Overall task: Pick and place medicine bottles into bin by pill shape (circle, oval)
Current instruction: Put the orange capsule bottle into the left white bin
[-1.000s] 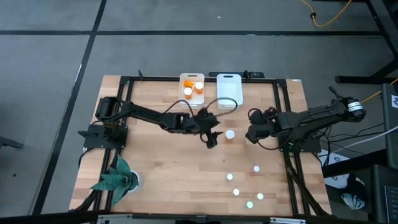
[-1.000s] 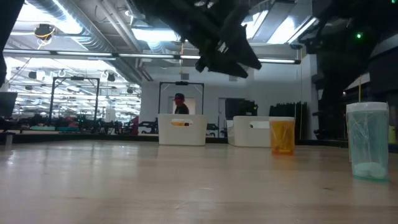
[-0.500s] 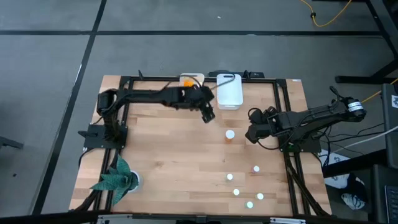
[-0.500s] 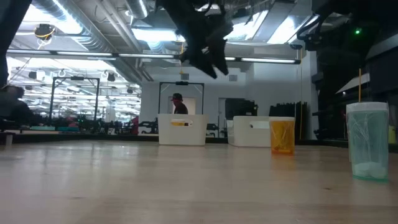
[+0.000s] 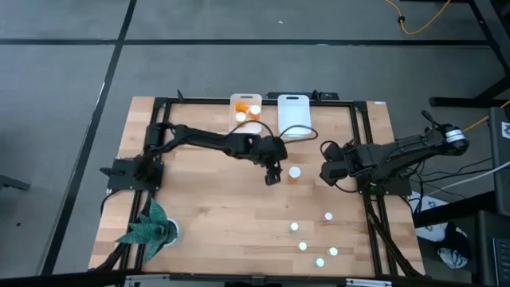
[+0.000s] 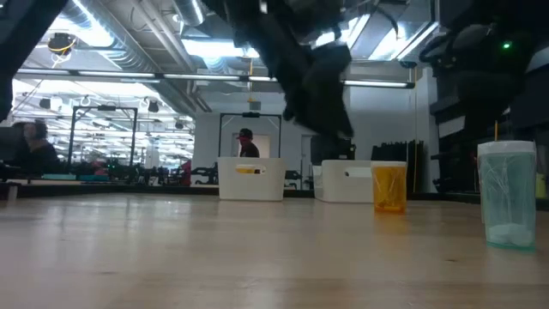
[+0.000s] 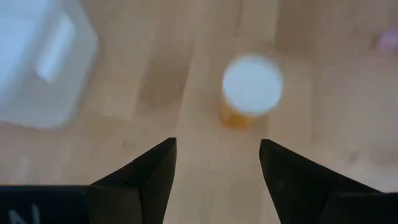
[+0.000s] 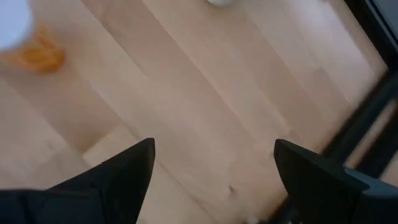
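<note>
We see an orange bottle (image 5: 295, 173) with a white cap standing upright on the table (image 5: 207, 215), near its middle and in front of the two white bins (image 5: 293, 116). The left gripper (image 5: 272, 176) hovers just beside it, its fingers (image 7: 149, 177) spread apart and holding nothing. The left bin (image 5: 246, 109) already holds orange bottles. The right gripper (image 5: 327, 172) waits nearby, also spread wide and empty. Smaller bottles (image 5: 303, 246) stand toward the table's near right.

Matt pale wood table (image 5: 199, 207), translucent orange plastic bottle (image 7: 245, 99), smooth white cap
</note>
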Available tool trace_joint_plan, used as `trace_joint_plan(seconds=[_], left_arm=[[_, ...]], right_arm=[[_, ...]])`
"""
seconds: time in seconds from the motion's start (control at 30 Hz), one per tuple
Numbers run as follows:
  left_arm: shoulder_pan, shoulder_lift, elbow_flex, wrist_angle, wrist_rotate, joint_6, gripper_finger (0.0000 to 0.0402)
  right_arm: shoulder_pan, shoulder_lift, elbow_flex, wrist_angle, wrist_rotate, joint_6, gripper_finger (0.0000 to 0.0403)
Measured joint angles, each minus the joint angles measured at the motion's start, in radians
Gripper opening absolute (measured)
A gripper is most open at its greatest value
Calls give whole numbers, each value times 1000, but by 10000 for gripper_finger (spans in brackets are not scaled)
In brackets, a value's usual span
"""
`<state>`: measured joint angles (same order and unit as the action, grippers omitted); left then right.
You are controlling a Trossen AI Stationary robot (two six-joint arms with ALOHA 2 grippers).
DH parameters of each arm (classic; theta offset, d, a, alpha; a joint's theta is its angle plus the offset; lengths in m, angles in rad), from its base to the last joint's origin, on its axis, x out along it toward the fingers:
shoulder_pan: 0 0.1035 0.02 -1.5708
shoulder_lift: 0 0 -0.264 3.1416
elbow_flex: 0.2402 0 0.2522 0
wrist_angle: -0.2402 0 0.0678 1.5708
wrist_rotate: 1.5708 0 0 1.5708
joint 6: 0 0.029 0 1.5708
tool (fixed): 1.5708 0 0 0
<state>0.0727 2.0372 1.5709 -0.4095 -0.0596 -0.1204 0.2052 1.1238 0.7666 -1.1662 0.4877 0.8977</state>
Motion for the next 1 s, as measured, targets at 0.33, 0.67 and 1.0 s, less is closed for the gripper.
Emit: trace_joint_plan(seconds=[0.33, 0.67, 1.0], left_arm=[[-31, 124, -1, 102, 22, 44, 222], [-34, 133, 1, 244, 21, 73, 222], [-34, 172, 0, 313, 27, 73, 222]], right_arm=[[45, 0, 0, -33, 0, 67, 330], [45, 0, 0, -32, 8, 66, 330], [45, 0, 0, -30, 9, 67, 330]])
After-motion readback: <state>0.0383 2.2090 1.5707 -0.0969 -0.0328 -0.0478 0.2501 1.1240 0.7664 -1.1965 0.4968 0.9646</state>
